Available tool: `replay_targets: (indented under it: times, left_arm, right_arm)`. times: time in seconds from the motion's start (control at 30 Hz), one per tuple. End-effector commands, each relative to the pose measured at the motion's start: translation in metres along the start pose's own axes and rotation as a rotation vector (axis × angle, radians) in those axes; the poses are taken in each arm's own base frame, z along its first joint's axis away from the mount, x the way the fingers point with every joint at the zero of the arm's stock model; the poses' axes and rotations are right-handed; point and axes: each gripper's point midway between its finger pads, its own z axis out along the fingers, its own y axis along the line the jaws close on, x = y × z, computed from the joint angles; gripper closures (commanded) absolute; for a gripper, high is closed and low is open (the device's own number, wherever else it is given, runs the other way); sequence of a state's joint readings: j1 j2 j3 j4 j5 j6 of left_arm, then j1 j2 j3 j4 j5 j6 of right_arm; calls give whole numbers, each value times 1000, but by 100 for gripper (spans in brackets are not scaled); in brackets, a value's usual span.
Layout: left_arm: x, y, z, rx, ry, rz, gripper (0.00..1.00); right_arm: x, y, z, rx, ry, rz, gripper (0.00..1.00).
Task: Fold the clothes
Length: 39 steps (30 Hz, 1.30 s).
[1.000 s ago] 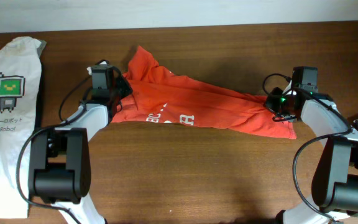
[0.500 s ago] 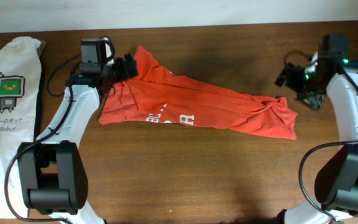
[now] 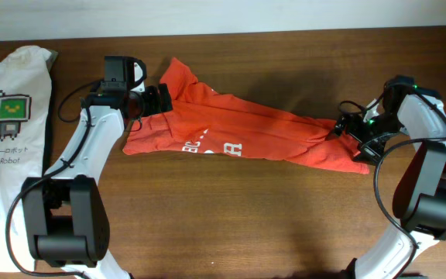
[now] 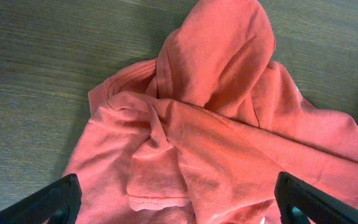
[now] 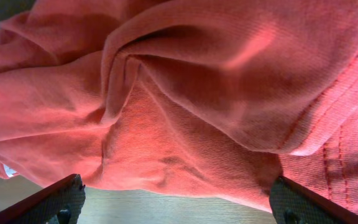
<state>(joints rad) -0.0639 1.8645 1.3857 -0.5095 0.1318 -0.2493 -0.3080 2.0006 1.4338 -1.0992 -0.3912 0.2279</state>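
The clothes, a red-orange T-shirt (image 3: 246,132) with white lettering, lie crumpled in a long strip across the middle of the wooden table. My left gripper (image 3: 159,99) hovers at the shirt's upper left end, open, with bunched fabric (image 4: 191,124) below and between its wide-set fingers (image 4: 55,199). At the shirt's right end, my right gripper (image 3: 349,130) is also open. Creased red cloth (image 5: 185,93) fills the right wrist view, and a strip of table shows between that gripper's fingers (image 5: 300,202). Neither gripper holds anything.
A white T-shirt (image 3: 10,116) with a green pixel-robot print lies along the table's left side. The table's far edge (image 3: 285,32) meets a pale wall behind the red shirt. Bare wood (image 3: 246,217) stretches in front of it.
Both grippers let go of the shirt and opened wide. The left one rose slightly over the shirt's left end. The right arm swung up and away, then returned to the shirt's right end.
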Motion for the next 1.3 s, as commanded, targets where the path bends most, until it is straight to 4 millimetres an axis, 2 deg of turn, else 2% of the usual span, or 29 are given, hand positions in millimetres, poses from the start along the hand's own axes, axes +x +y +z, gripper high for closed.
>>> replay_targets:
  times: [0.0, 0.07, 0.1, 0.17, 0.27, 0.33, 0.4, 0.43, 0.53, 0.6, 0.67, 0.77, 0.8, 0.87, 0.9, 0.93, 0.97, 1.03, 1.17, 1.23, 1.27]
  left_arm:
    - [-6, -1, -8, 11, -20, 17, 1]
    - [-6, -1, -8, 11, -20, 17, 1]
    - [-6, -1, -8, 11, -20, 17, 1]
    - [-7, -1, -8, 11, -21, 17, 1]
    - [-6, -1, -8, 11, -20, 17, 1]
    - [-6, -1, -8, 11, -20, 17, 1]
    - [-4, 0, -8, 10, -12, 15, 1]
    - [3, 2, -8, 2, 17, 12, 1]
    - [4, 2, -8, 1, 24, 11, 1]
    - [4, 2, -8, 1, 23, 11, 1]
    - [4, 2, -8, 1, 23, 11, 1]
    - [4, 2, -8, 1, 23, 11, 1]
    - [4, 2, -8, 1, 23, 11, 1]
    - [4, 2, -8, 1, 23, 11, 1]
    - [4, 2, -8, 1, 23, 10, 1]
    - [4, 2, -8, 1, 23, 11, 1]
    - [4, 2, -8, 1, 23, 10, 1]
    - [4, 2, -8, 1, 23, 11, 1]
    - [4, 2, -8, 1, 23, 10, 1]
    - [4, 2, -8, 1, 23, 10, 1]
    - [4, 2, -8, 1, 22, 10, 1]
  right_arm:
    - [-8, -20, -11, -44, -16, 62, 1]
    - [-3, -29, -25, -175, 8, 37, 2]
    - [0, -46, -31, -163, 14, 75, 1]
    - [3, -53, -34, -168, 19, 71, 1]
    - [5, -41, -28, -186, 38, 14, 1]
    - [13, -21, -16, -254, 92, -63, 1]
    - [20, -8, 3, -312, 164, -82, 1]
    - [22, -4, 18, -388, 211, -86, 1]
    - [21, -8, 18, -415, 210, -87, 1]
    - [28, -6, 14, -421, 238, -108, 1]
    - [25, -10, 1, -423, 237, -83, 1]
    - [21, -6, -41, -465, 229, -126, 1]
    - [21, 0, -61, -473, 227, -155, 1]
    - [14, 9, -80, -479, 195, -177, 1]
    - [6, 7, -82, -459, 161, -196, 1]
    - [-2, -4, -75, -384, 149, -153, 1]
    - [-12, -22, -67, -267, 134, -67, 1]
    - [-36, -71, -58, 29, 51, 117, 1]
    - [-63, -83, -58, 44, -54, 147, 1]
    - [-63, -88, -51, 35, -31, 114, 1]
    - [-58, -84, -38, -35, 15, 57, 1]
